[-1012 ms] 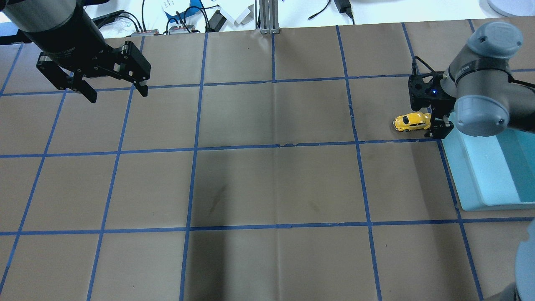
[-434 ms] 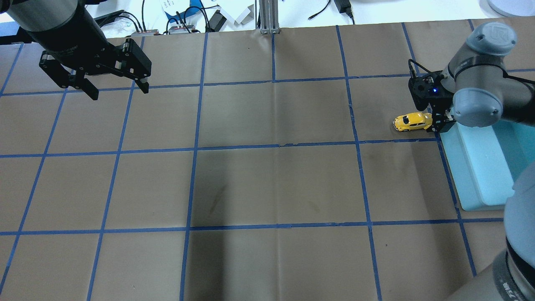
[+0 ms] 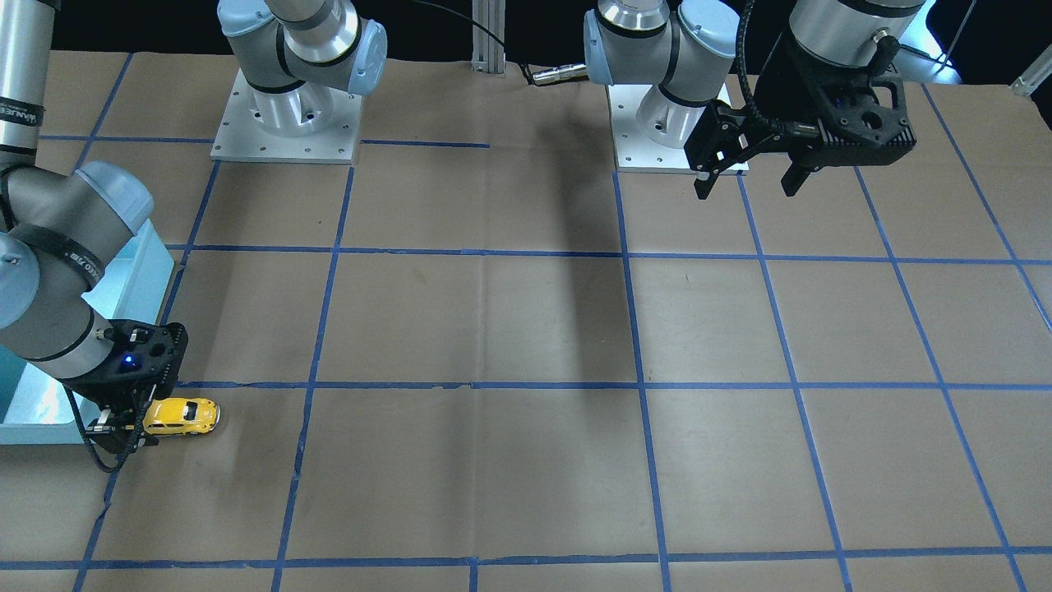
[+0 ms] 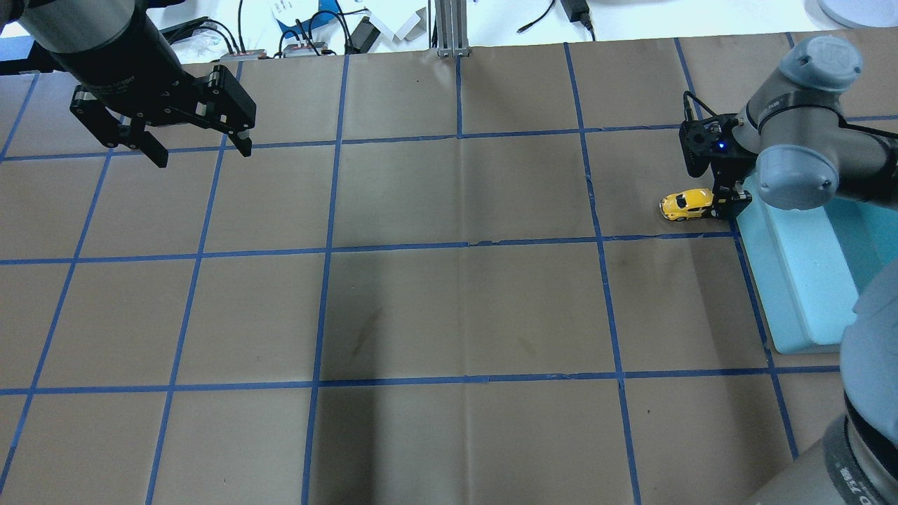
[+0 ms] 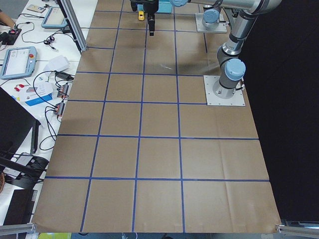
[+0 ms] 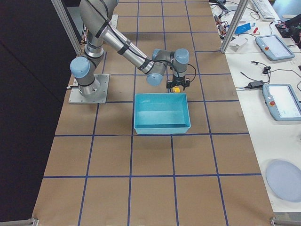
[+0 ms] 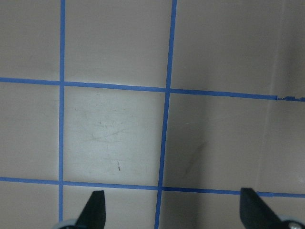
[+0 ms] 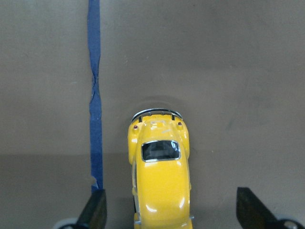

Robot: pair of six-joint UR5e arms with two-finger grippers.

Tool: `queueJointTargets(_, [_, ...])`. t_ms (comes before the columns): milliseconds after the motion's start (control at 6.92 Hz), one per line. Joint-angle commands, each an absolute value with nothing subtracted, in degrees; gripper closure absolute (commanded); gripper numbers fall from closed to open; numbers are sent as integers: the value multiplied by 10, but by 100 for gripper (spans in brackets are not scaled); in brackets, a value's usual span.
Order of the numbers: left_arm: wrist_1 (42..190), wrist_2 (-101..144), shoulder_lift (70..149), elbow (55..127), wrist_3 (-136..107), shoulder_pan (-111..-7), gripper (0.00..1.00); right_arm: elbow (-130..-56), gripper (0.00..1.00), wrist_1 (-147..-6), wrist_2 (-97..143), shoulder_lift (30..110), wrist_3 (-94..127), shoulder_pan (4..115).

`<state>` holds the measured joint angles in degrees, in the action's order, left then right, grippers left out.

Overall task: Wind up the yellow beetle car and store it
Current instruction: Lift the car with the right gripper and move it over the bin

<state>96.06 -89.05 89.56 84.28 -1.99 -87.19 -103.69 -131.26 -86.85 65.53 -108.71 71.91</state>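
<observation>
The right fingers [image 8: 96, 208] have edged over the yellow beetle car [image 8: 161, 181] at the right edge of the desk [image 4: 449, 315]. They are spread apart, so closing to grasp seems next. The left fingers [image 7: 95, 206] gape idle.

Edge crops yellow beetle car [image 8: 161, 186] — perhaps its nose.

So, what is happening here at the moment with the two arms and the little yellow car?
The right gripper is a little above the table, its fingers open over the yellow beetle car and not closed on it. The car stands on its wheels just beside the teal bin, so it is not stored yet. The left gripper hangs open above the far end of the table, holding nothing.
</observation>
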Motion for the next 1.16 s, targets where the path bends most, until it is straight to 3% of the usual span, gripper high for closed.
queueJointTargets(0, [960,-890,896,844,-17,-872,0,-1037,4,-1312,-869,632,-1086,720])
queueJointTargets(289, [960,-890,896,844,-16,-872,0,-1043,10,-1308,-873,628,-1088,720])
queueJointTargets(578, [960,-891,896,844,-16,-872,0,-1043,74,-1311,-868,634,-1078,720])
queueJointTargets(723, [960,-891,896,844,-16,-872,0,-1042,91,-1312,-867,635,-1078,721])
queueJointTargets(1012, [960,-891,896,844,-16,-872,0,-1034,92,-1310,-866,649,-1020,754])
